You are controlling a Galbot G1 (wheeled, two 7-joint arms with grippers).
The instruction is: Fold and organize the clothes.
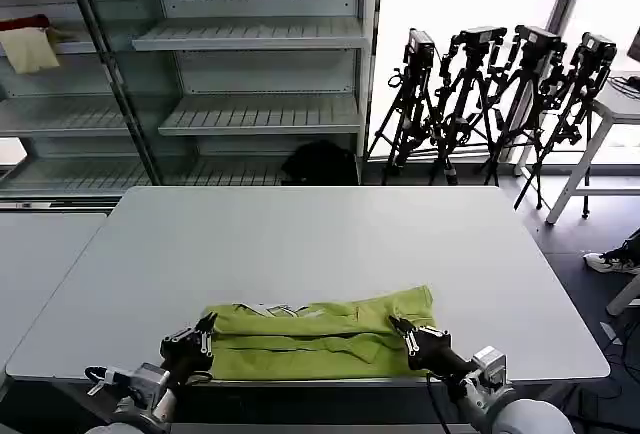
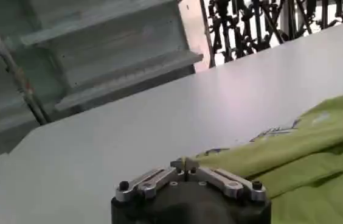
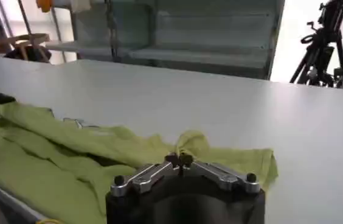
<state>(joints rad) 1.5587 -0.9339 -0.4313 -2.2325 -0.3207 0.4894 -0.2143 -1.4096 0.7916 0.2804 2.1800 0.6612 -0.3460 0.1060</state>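
The left end effector (image 1: 205, 337) is closed on the left end of the lime-green T-shirt (image 1: 320, 334); in the left wrist view its fingertips (image 2: 184, 164) meet with a pinch of green cloth between them. The right end effector (image 1: 408, 337) is closed the same way on the right end, and its wrist view shows a small peak of fabric nipped at the tips (image 3: 182, 159).

The T-shirt lies as a long, already folded band across the near edge of the worktop (image 1: 300, 234), midway between the two arms, with a strip of white print showing along its far edge. Its layers are loose and wrinkled, and the right end flares wider than the left.

The step in hand looks like another fold or a tidy-up of this band. To do it well, both ends should rise together and level, so the cloth stays taut between them and the lower layers do not slide apart. Each pinch seems to hold only a little fabric, so a slow lift is wise; a jerk could pull a corner free. Carrying the gripped edge away from the robot, over the band, should keep the shirt from slipping off the near edge. Laying it down before letting go will keep the crease straight.

Beyond the worktop stand grey shelves (image 1: 250, 64) and a row of tripods (image 1: 490, 94), well apart from the work.
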